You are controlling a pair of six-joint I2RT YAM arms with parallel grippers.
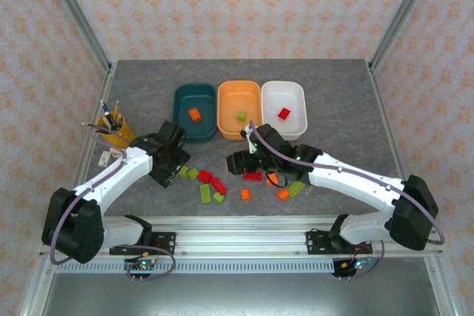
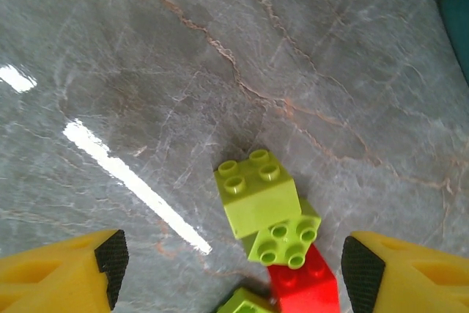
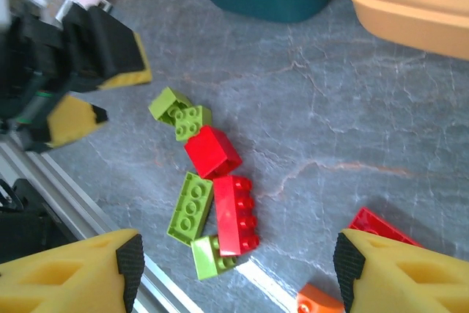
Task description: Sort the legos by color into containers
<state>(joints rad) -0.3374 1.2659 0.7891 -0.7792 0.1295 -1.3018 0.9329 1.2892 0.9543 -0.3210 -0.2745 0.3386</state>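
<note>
Overhead, loose legos are lying at lower centre near the front edge of the table, which is lying bare at the right. The teal tub is holding an orange brick, the orange tub a lime brick, and the white tub a red brick.

From the left wrist, the left gripper is gaping wide over two lime bricks, with bare stone stretching across the upper left.

From the right wrist, the right gripper is hanging spread apart and empty above red and lime bricks.
</note>
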